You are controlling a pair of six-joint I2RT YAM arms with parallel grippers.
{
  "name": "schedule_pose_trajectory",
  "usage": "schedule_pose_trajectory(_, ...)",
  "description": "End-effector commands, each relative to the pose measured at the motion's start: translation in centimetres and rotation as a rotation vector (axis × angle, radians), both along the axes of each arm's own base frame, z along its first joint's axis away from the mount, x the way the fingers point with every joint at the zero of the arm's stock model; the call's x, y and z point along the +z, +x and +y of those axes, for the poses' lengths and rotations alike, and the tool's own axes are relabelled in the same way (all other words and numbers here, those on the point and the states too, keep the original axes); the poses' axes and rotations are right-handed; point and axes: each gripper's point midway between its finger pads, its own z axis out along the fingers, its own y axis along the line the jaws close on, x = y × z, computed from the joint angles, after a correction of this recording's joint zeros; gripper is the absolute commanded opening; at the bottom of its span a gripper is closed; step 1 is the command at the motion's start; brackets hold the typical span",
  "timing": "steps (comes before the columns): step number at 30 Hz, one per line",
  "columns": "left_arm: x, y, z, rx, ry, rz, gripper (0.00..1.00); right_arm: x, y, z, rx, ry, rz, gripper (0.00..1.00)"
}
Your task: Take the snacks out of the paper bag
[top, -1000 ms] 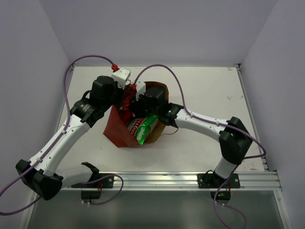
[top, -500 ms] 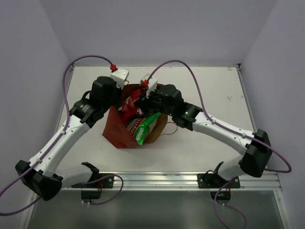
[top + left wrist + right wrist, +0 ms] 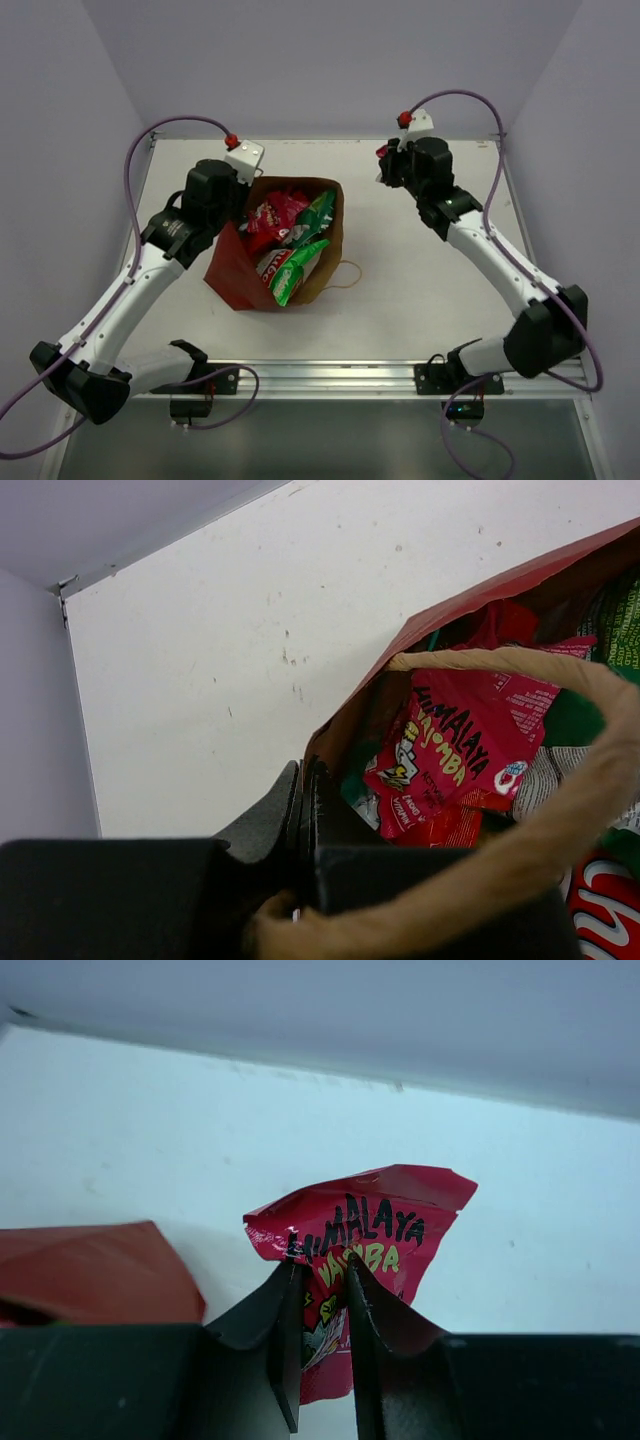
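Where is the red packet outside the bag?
In the right wrist view, the red packet hangs between the right jaws, over the far right of the table, apart from the bag.

White tabletop (image 3: pixel 420 290) with small dark specks, pale lilac walls (image 3: pixel 330 60) on 3 sides, metal rail (image 3: pixel 380 375) along near edge

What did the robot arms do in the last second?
The right gripper came up out of the paper bag and swung to the far right of the table, carrying a red candy packet clamped in it. The left gripper kept holding the bag's edge, and the other snacks stayed inside.
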Motion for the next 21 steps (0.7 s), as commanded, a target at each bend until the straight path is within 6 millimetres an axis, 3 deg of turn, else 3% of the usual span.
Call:
schedule_pose_trajectory(1, 8.2, 1.1, 1.0, 0.035, -0.090, -0.295, 0.00, -6.9, 2.9, -1.3, -0.070, -0.045, 0.177, 0.02)
schedule_pose_trajectory(2, 7.9, 1.0, 0.7, 0.020, -0.094, -0.289, 0.00, -9.8, 4.3, -1.5, -0.082, -0.067, 0.237, 0.02)
schedule_pose_trajectory(5, 7.6, 0.9, 0.5, 0.006, -0.101, -0.283, 0.00, -12.0, 6.5, -1.4, -0.104, -0.059, 0.288, 0.04)
schedule_pose_trajectory(6, 7.3, 0.9, 0.5, 0.006, -0.099, -0.278, 0.00, -14.0, 7.0, -1.4, -0.112, -0.069, 0.329, 0.07)
schedule_pose_trajectory(10, 6.8, 1.0, 0.5, 0.007, -0.093, -0.271, 0.00, -15.6, 6.6, -1.0, -0.096, -0.051, 0.375, 0.31)
schedule_pose_trajectory(12, 6.7, 1.0, 0.6, 0.010, -0.092, -0.270, 0.00, -15.1, 5.9, -1.0, -0.086, -0.042, 0.373, 0.41)
schedule_pose_trajectory(13, 6.6, 1.0, 0.6, 0.008, -0.092, -0.270, 0.00, -14.0, 5.2, -1.1, -0.077, -0.032, 0.359, 0.54)
schedule_pose_trajectory(15, 6.6, 1.0, 0.5, 0.006, -0.094, -0.268, 0.00, -13.6, 3.4, -0.7, -0.035, -0.019, 0.380, 0.66)
schedule_pose_trajectory(16, 6.7, 1.0, 0.5, 0.006, -0.096, -0.271, 0.00, -11.4, 2.6, -0.6, -0.015, -0.001, 0.334, 0.75)
schedule_pose_trajectory(19, 6.7, 0.8, 0.5, 0.002, -0.097, -0.268, 0.00, -8.9, -0.5, 1.6, 0.111, 0.022, 0.289, 0.80)
schedule_pose_trajectory(20, 6.7, 0.8, 0.5, 0.004, -0.098, -0.268, 0.00, -6.0, -2.2, 3.1, 0.179, 0.044, 0.221, 0.80)
schedule_pose_trajectory(21, 6.7, 0.8, 0.5, 0.003, -0.100, -0.270, 0.00, -5.2, -3.2, 3.8, 0.211, 0.041, 0.190, 0.80)
